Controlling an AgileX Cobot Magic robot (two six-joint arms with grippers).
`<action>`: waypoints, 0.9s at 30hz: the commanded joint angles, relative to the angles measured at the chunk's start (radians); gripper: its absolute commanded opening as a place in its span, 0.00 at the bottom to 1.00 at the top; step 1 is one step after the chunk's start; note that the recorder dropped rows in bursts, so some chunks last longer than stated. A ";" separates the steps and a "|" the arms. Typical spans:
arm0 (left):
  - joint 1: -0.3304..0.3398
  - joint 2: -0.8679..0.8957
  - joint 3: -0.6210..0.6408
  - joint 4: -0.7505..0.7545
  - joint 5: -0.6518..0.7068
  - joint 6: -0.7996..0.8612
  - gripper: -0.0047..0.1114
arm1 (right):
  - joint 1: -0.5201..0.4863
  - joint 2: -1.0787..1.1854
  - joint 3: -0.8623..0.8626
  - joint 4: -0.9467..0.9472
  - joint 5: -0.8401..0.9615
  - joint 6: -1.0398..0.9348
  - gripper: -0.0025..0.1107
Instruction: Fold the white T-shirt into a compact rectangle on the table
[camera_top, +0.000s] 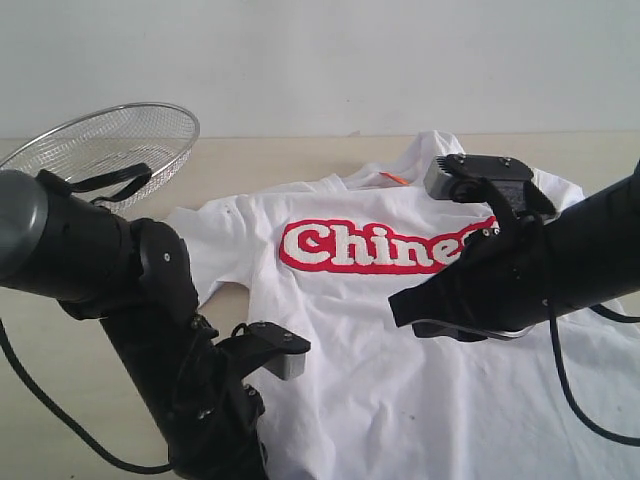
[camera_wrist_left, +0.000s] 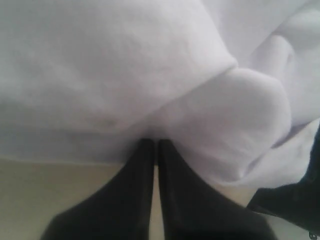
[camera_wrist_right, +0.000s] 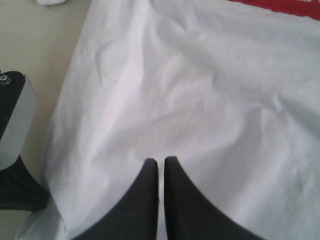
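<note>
The white T-shirt (camera_top: 400, 350) lies spread front-up on the pale worktop (camera_top: 60, 380), its red lettering (camera_top: 370, 247) across the chest and a small orange neck tag (camera_top: 393, 178) showing at the collar on the far side. A round wire-mesh basket (camera_top: 100, 140) stands at the far left corner, apart from the shirt. The left arm (camera_top: 150, 300) reaches down at the near left edge of the cloth. In its wrist view the left pincer (camera_wrist_left: 155, 142) is closed, the two black fingers side by side with only a thin slit between them. Their tips sit right against a bunched fold of white fabric, with bare worktop beneath; whether any cloth is nipped between them cannot be told. The right arm comes in from the right and hangs across the middle of the shirt, covering the end of the lettering in the exterior view. The right pincer (camera_wrist_right: 161, 162) is likewise closed with nothing between its fingers. Its tips point over the lightly creased front of the shirt, near the garment's side edge and the bare worktop beyond it.
</note>
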 joint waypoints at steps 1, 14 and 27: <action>-0.003 0.024 0.002 0.018 0.003 -0.016 0.08 | -0.003 -0.011 0.004 0.001 0.002 -0.006 0.02; 0.057 0.024 0.002 0.192 0.003 -0.212 0.08 | -0.003 -0.011 0.004 -0.001 -0.001 -0.013 0.02; 0.197 0.021 0.002 0.203 0.018 -0.192 0.08 | -0.003 -0.011 0.004 -0.001 -0.005 -0.026 0.02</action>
